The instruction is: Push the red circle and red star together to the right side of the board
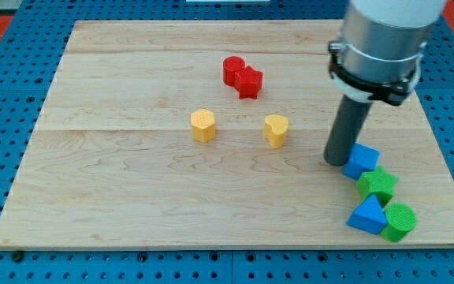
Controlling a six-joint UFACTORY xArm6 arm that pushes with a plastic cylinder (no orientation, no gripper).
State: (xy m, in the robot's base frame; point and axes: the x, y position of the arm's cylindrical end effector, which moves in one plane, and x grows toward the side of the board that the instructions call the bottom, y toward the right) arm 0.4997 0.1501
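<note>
The red circle [232, 69] and the red star [249, 81] sit touching each other near the top middle of the wooden board [132, 197], the star to the circle's lower right. My tip [337, 162] stands at the view's right, well below and right of both red blocks. It is right next to the left edge of a blue cube [361, 161].
A yellow hexagon [202, 125] and a yellow heart [275, 129] lie mid-board. At lower right a green star [378, 185], a blue triangle [367, 214] and a green circle [400, 222] cluster below the blue cube. The arm's grey body [381, 39] hangs over the upper right.
</note>
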